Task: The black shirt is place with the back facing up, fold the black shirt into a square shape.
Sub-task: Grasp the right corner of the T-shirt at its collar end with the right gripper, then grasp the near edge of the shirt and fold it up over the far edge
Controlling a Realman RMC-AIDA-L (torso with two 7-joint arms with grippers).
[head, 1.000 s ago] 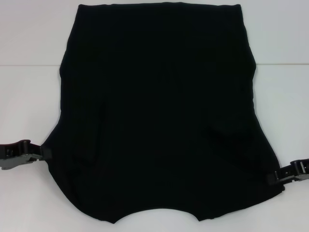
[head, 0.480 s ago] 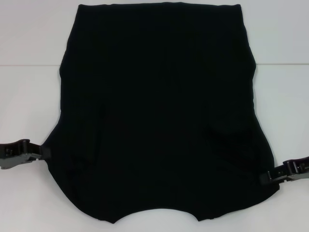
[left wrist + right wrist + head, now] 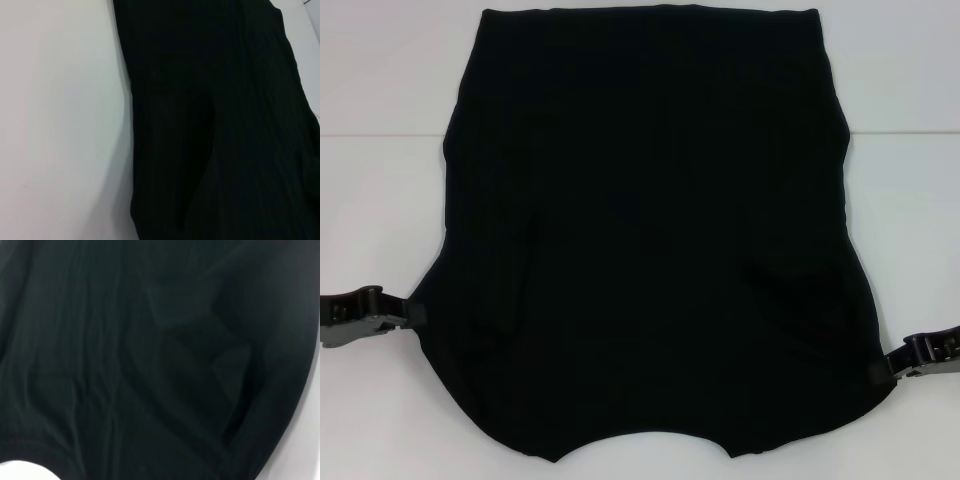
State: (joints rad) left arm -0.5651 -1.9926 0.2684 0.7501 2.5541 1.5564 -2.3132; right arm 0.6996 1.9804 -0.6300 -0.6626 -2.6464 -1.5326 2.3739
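the black shirt point(image 3: 650, 230) lies spread flat on the white worktop point(image 3: 380, 230), filling most of the head view. its straight hem sits at the far edge, its curved neckline at the near edge, and the side margins flare outward toward the near corners. the fabric is plain matte black with a few shallow creases on the lower half.

the left end effector point(image 3: 412, 316) reaches in low and nearly level from the left edge of the head view, its tip touching the shirt's left margin near the sleeve. the right end effector point(image 3: 883, 371) comes in the same way from the right edge, its tip meeting the right margin. black fingers against black cloth: i cannot tell whether either one is parted or clamped on fabric.

the left wrist view shows the shirt point(image 3: 220, 125) side edge running against bare worktop point(image 3: 55, 125), with a long soft fold the head view barely shows. the right wrist view is almost wholly shirt point(image 3: 150, 360), showing finer wrinkles and a curved edge over the worktop point(image 3: 307, 440).
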